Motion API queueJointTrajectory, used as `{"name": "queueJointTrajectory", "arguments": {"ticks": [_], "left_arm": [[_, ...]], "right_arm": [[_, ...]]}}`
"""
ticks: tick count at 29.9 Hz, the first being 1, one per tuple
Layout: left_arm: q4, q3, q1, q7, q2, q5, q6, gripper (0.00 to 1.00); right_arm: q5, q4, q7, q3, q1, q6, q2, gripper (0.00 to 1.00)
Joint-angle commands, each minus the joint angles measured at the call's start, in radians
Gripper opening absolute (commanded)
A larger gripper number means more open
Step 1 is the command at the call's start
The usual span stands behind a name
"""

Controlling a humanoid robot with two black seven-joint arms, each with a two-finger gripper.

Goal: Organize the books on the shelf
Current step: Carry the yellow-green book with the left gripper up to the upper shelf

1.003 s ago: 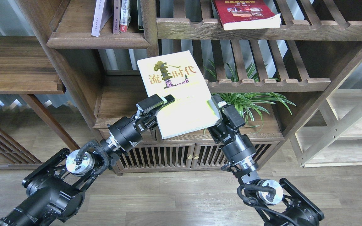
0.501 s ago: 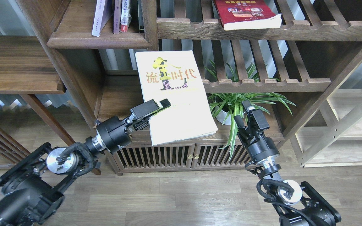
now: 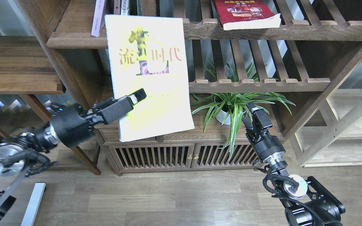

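Note:
The yellow-green book [image 3: 151, 78] hangs nearly upright in the air, its top corner overlapping the front edge of the shelf [image 3: 74, 39]. My left gripper [image 3: 136, 96] is shut on its lower left part, one finger lying across the cover. The pale lavender book [image 3: 97, 18] leans on the solid shelf board at top left. On the slatted rack at top right lies the dark red book [image 3: 247, 13], flat. My right gripper [image 3: 251, 115] stands open and holds nothing, low at the right in front of the plant.
A potted spider plant [image 3: 231, 105] stands on the low cabinet [image 3: 181, 153] with slatted doors. Thin books [image 3: 119, 6] stand beside the lavender one. Slatted racks [image 3: 262, 83] fill the middle right. A light wooden frame [image 3: 341, 125] stands at far right.
My left arm has swung up and to the left, carrying the yellow-green book higher and more upright. My right gripper let go of the book's edge and drew back to the right.

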Motion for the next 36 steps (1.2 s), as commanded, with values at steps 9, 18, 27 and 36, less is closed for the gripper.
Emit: {"name": "queueJointTrajectory", "arguments": {"ticks": [9, 18, 27, 36], "left_arm": [[-0.062, -0.312, 0.067, 0.027, 0.000, 0.187, 0.000, 0.00], [-0.062, -0.504, 0.099, 0.050, -0.005, 0.196, 0.000, 0.00], [-0.062, -0.739, 0.100, 0.050, -0.011, 0.194, 0.000, 0.01], [-0.059, -0.833, 0.143, 0.050, -0.028, 0.217, 0.000, 0.00]], "right_arm": [[-0.097, -0.010, 0.000, -0.004, 0.003, 0.000, 0.005, 0.94], [-0.104, -0.022, 0.000, -0.056, 0.003, 0.000, 0.002, 0.94], [-0.104, -0.043, 0.000, -0.094, 0.022, 0.000, 0.006, 0.94], [-0.104, -0.048, 0.000, -0.102, 0.054, 0.000, 0.012, 0.94]]}}
